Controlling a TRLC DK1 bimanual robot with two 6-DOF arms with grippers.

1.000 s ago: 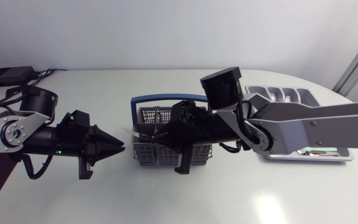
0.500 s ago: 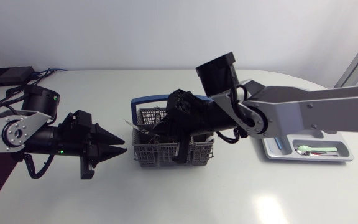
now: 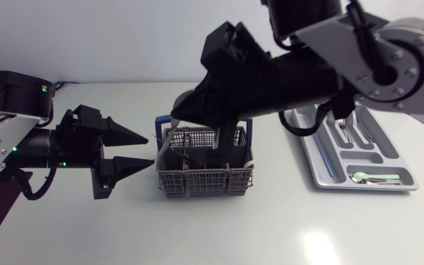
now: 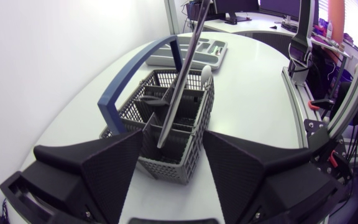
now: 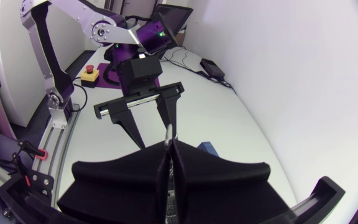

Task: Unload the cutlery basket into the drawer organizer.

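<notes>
The grey mesh cutlery basket (image 3: 205, 180) with a blue handle (image 4: 132, 78) stands mid-table. My right gripper (image 3: 182, 112) hangs above it, shut on a long metal cutlery piece (image 4: 182, 81). That piece slants up out of the basket, and its end sticks out past the shut fingers (image 5: 168, 134). My left gripper (image 3: 144, 151) is open just left of the basket, its fingers (image 4: 114, 177) pointing at the basket's near wall. A spoon (image 4: 207, 73) and dark utensils remain in the basket. The grey drawer organizer (image 3: 322, 158) lies to the right and holds some cutlery.
A green-handled spoon (image 3: 370, 177) lies in the organizer's front compartment. A black box with cables (image 5: 209, 65) sits at the table's far left corner. My raised right arm covers much of the basket's back and part of the organizer.
My right arm has risen from the basket with the cutlery piece in its shut gripper. My left gripper has opened wide and risen slightly.
</notes>
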